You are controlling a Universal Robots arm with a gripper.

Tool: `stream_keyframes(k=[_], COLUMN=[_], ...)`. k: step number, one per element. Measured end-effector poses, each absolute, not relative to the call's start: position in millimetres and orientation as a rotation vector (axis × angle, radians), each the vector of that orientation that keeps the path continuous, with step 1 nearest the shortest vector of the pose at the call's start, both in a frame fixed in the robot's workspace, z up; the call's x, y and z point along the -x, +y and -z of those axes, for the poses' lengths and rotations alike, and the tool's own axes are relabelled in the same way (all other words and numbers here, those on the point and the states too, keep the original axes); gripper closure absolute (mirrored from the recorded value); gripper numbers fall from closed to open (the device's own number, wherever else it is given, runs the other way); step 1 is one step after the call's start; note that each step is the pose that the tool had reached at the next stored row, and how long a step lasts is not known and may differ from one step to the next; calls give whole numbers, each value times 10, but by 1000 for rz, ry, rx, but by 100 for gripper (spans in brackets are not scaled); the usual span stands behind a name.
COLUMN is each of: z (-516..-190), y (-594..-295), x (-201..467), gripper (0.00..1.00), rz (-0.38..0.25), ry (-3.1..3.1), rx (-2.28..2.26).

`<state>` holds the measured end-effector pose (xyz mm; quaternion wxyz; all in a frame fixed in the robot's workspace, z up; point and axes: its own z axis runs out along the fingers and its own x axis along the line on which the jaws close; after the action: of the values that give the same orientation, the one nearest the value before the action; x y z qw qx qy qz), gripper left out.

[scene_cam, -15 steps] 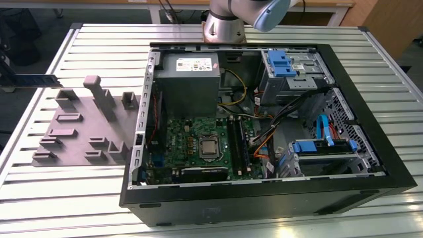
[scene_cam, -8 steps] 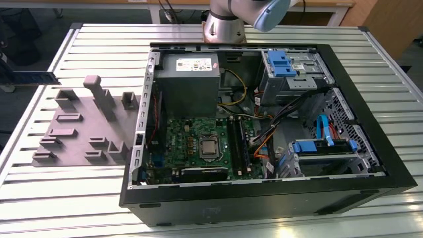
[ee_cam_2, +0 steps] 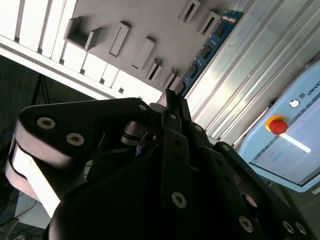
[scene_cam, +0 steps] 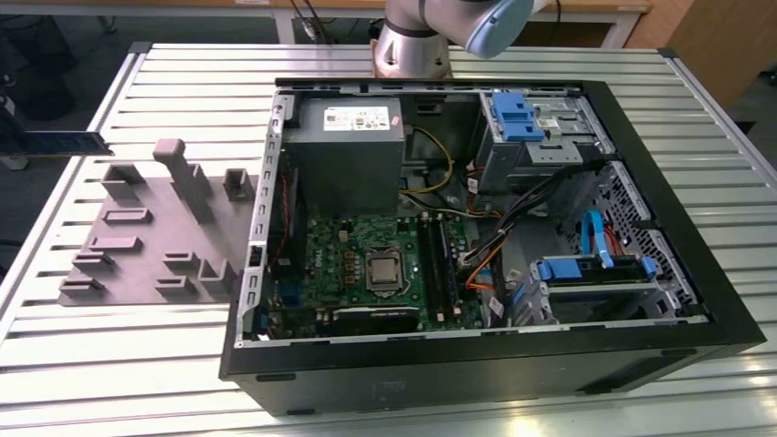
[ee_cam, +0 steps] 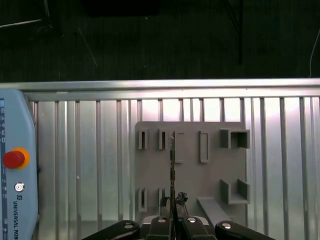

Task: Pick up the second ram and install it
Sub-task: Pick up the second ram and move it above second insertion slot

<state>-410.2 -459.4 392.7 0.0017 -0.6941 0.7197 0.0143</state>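
The second ram (ee_cam_2: 206,48) is a thin dark blue stick with black chips, and my gripper (ee_cam_2: 171,100) is shut on one end of it. In the first wrist view the ram (ee_cam: 172,162) shows edge-on, sticking out from the gripper (ee_cam: 173,204) over the grey fixture tray (ee_cam: 210,175). In the exterior view the ram (scene_cam: 58,141) hangs level at the far left, above the table and beyond the tray (scene_cam: 146,244). The black memory slots (scene_cam: 438,264) lie on the green motherboard inside the open computer case (scene_cam: 680,300), well to the exterior view's right.
The tray's raised blocks (scene_cam: 182,177) stand between the ram and the case. A teach pendant with a red stop button (ee_cam: 14,159) lies on the slatted metal table (scene_cam: 109,364). The arm's base (scene_cam: 410,45) stands behind the case. Cables and blue drive brackets (scene_cam: 516,116) crowd the case's right side.
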Motion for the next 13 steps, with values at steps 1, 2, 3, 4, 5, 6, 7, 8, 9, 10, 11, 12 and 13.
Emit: stream_keyframes(k=[1, 2, 3, 4, 5, 6, 7, 8, 9, 10, 11, 12, 13], z=[-3927, -3927, -3927, -3927, -3927, -3926, -3927, -3926, -3926, -3927, -3926, -3926, -3926], y=[-4594, -4594, -4594, -4594, -4594, -4594, -4594, -4594, -4594, -4594, -4594, -4594, -4594], x=[4096, 4091, 4086, 4081, 4077, 4073, 4068, 4064, 4060, 4056, 4051, 4047, 4043], gripper=[86, 86, 86, 86, 86, 86, 86, 86, 86, 86, 86, 86, 86], rz=[-45, -45, -45, -45, -45, -45, -45, -45, -45, -45, -45, -45, -45], ry=[2259, 2259, 2259, 2259, 2259, 2259, 2259, 2259, 2259, 2259, 2259, 2259, 2259], rx=[2178, 2178, 2178, 2178, 2178, 2178, 2178, 2178, 2178, 2178, 2178, 2178, 2178])
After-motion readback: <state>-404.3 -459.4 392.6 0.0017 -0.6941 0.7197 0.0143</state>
